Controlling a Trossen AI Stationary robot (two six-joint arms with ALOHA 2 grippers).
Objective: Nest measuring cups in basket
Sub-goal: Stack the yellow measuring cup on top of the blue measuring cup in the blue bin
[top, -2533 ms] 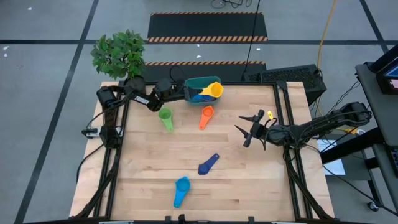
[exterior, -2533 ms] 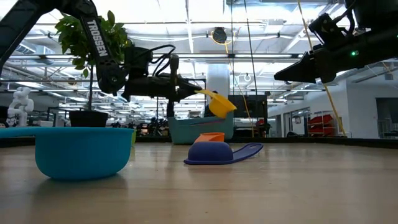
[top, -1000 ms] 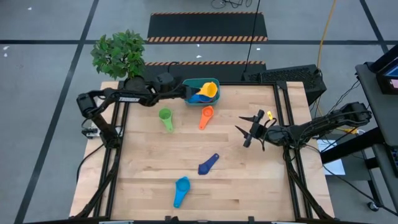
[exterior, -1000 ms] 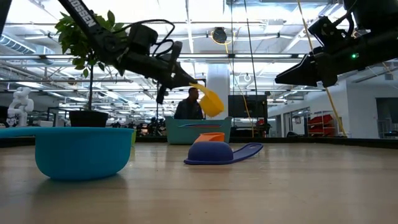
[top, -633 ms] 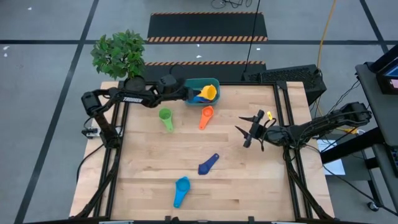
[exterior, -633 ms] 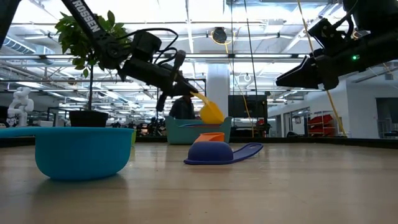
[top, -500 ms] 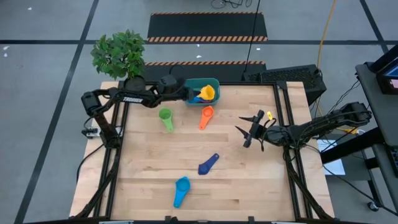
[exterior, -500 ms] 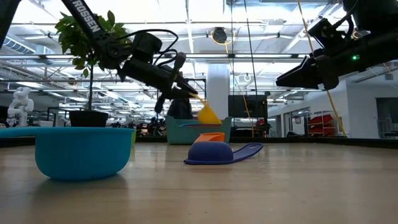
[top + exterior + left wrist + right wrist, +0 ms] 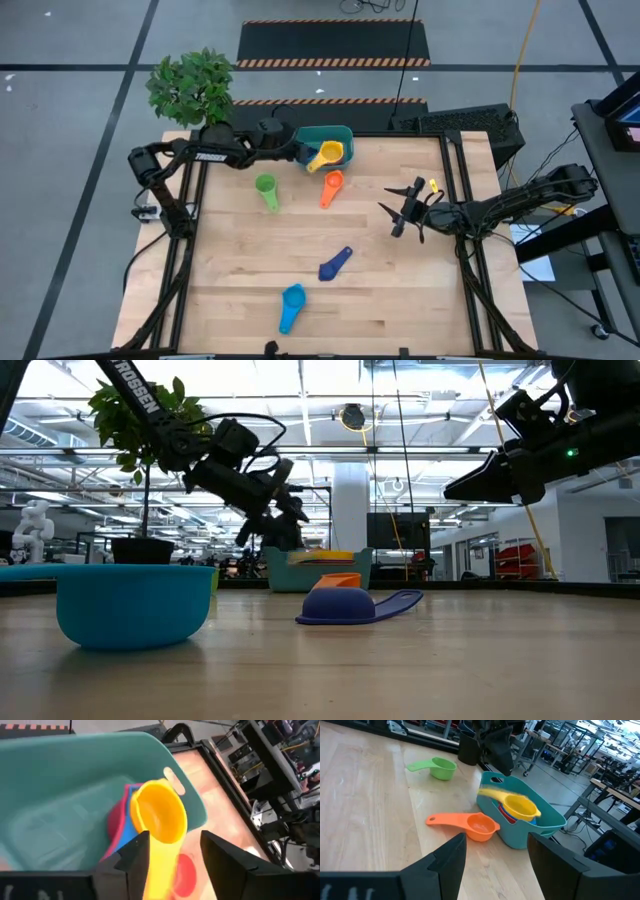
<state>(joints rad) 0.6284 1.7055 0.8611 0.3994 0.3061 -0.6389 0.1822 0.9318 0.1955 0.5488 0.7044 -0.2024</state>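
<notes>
Resting in the teal basket (image 9: 322, 139) at the far edge of the desk (image 9: 380, 290), the yellow cup (image 9: 327, 154) sits on a red and a blue cup, handle over the rim; the left claw (image 9: 296, 152) is beside the basket, fingers spread either side of that handle without pinching it. Green (image 9: 266, 187), orange (image 9: 331, 183), dark blue (image 9: 333, 266) and light blue (image 9: 291, 302) cups lie loose on the desk. Right claw (image 9: 397, 212) hangs spread and empty toward the right side.
</notes>
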